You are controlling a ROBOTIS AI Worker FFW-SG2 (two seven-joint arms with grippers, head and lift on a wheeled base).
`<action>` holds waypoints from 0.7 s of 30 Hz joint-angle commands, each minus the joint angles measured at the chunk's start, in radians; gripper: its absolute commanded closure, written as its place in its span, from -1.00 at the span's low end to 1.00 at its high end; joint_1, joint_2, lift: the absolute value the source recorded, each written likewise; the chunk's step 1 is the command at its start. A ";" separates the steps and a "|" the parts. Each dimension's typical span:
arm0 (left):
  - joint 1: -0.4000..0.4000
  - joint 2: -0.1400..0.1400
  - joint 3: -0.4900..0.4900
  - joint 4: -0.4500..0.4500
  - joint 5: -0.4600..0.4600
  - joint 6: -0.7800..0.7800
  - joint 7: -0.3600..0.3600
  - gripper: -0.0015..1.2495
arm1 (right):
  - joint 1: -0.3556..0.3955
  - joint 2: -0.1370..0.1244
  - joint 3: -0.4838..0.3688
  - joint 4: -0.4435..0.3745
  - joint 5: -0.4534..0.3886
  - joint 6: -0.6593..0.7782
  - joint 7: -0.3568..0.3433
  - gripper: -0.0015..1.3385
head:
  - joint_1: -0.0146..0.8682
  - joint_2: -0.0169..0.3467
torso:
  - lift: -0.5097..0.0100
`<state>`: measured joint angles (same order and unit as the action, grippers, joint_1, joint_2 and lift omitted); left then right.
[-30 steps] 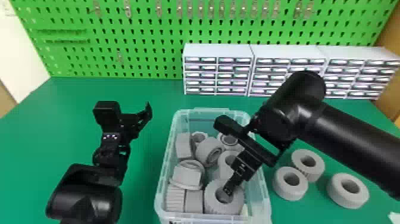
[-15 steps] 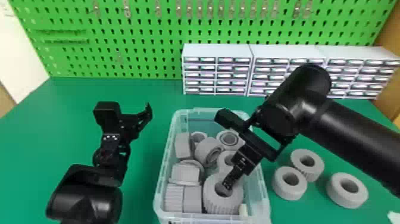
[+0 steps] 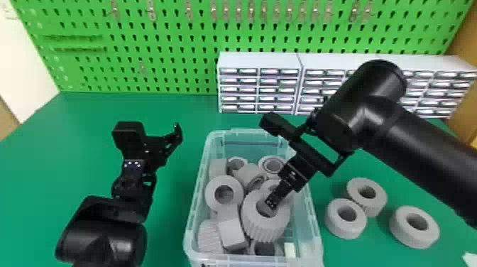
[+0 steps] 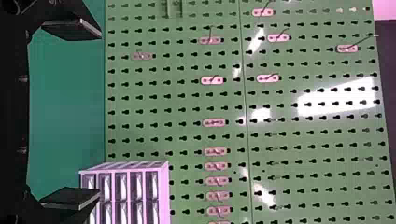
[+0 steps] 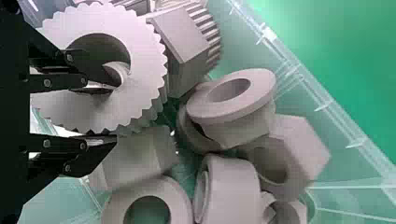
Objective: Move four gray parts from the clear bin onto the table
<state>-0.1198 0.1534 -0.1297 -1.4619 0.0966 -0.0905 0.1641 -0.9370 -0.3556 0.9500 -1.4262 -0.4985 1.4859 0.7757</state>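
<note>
Since its wall is pinched, the ribbed ring (image 3: 266, 229) looks ready to come up.
From where I'm standing it's in the right pincer (image 5: 114, 114), one finger down the hole, the other outside, set narrow around the wall. To do this well, I'd keep the squeeze firm and lift straight, minding the gray parts (image 3: 230, 234) packed just beside the pincer and the rim of the clear bin (image 3: 200, 177) around it, then swing right to the table (image 3: 355, 254), by those three loose rings (image 3: 344, 227). Off to its left, the other pincer (image 4: 93, 114) is spread wide, nothing in it.
</note>
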 commanded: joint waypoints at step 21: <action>0.002 0.002 -0.005 0.000 -0.003 0.000 0.002 -0.84 | 0.010 -0.008 -0.137 -0.028 0.368 0.021 0.266 0.54 | 0.60 -0.51 | 0.76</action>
<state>-0.1169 0.1549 -0.1343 -1.4619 0.0956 -0.0904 0.1642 -0.9312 -0.3636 0.8429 -1.4542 -0.2234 1.5027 1.0029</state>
